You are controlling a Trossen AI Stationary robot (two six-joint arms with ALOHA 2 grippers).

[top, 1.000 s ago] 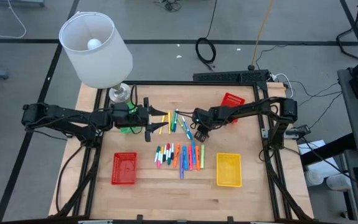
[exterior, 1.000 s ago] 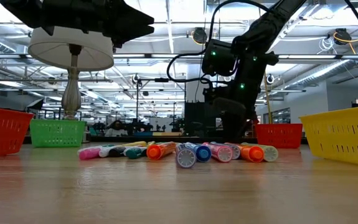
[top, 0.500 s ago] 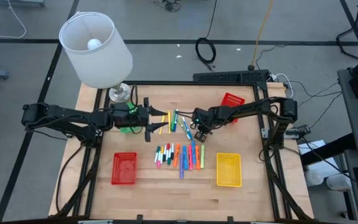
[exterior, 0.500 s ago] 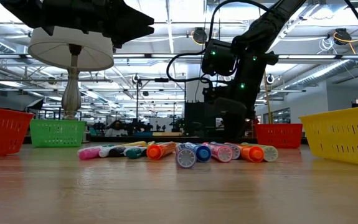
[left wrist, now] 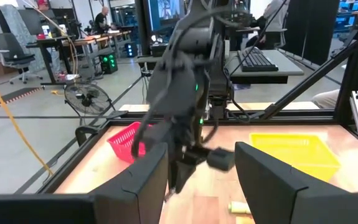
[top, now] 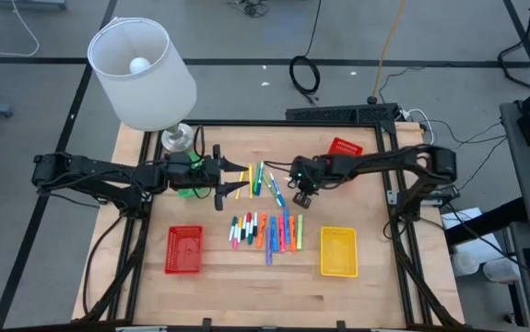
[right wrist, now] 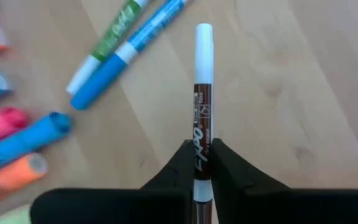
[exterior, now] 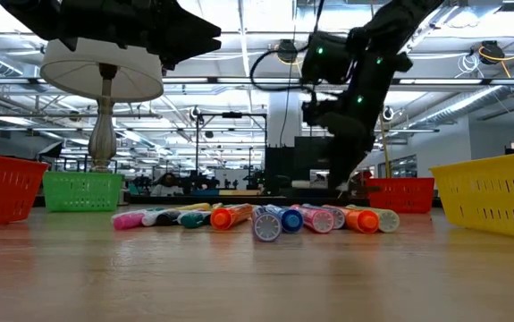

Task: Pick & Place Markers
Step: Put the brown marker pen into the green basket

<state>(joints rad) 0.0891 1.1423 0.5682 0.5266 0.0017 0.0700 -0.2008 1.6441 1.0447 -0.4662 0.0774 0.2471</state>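
Several coloured markers lie side by side mid-table, also seen in the low view. A few more markers lie farther back. My right gripper hangs slanting down over the table between the two groups, shut on a dark red marker with a white barrel. My left gripper hovers level and open left of the far group, holding nothing; its fingers frame my right arm. My right gripper pinches the marker's printed dark red section between its two fingers. The fingers come slanting down from the table's right, and the marker lies across them, about level. Its white end is off the table.
A red basket and a yellow basket stand near the front, another red basket at the back right, a green basket under my left arm. A lamp stands at the back left corner.
My right gripper has risen from the table and tipped a little, taking the dark red marker up with it. The markers on the table have stayed in place.
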